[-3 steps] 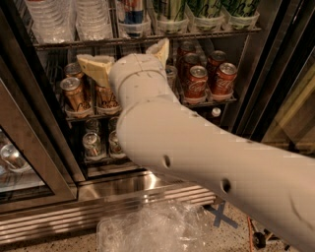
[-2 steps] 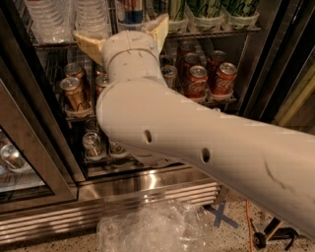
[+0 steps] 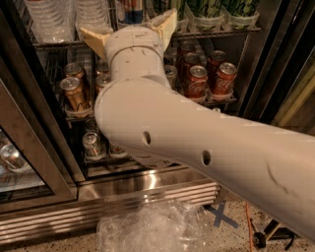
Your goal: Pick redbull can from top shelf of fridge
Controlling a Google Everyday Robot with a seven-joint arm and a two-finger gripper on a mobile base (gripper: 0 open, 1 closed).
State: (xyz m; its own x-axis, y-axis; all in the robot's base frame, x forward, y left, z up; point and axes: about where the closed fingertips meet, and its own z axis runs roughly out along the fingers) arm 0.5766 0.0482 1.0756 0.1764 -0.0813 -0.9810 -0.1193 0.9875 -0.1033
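The redbull can (image 3: pixel 131 9), blue and silver with red marking, stands on the top shelf (image 3: pixel 216 32) of the fridge (image 3: pixel 147 189); its upper part is cut off by the frame's top edge. My gripper (image 3: pixel 128 21) is open just below and in front of the can. One cream finger (image 3: pixel 92 38) is to the can's left, the other (image 3: pixel 167 23) to its right. The wrist and thick white arm cover the middle of the fridge.
Clear water bottles (image 3: pixel 49 19) stand left of the can, green-patterned cans (image 3: pixel 206 10) right. The rack below holds red Coca-Cola cans (image 3: pixel 197 81) and brown cans (image 3: pixel 74 92). A closed glass door (image 3: pixel 19 147) is at left. Crumpled plastic (image 3: pixel 147 229) lies on the floor.
My gripper has risen from the middle rack's height to the top shelf, and the arm has swung leftward and fills more of the view.
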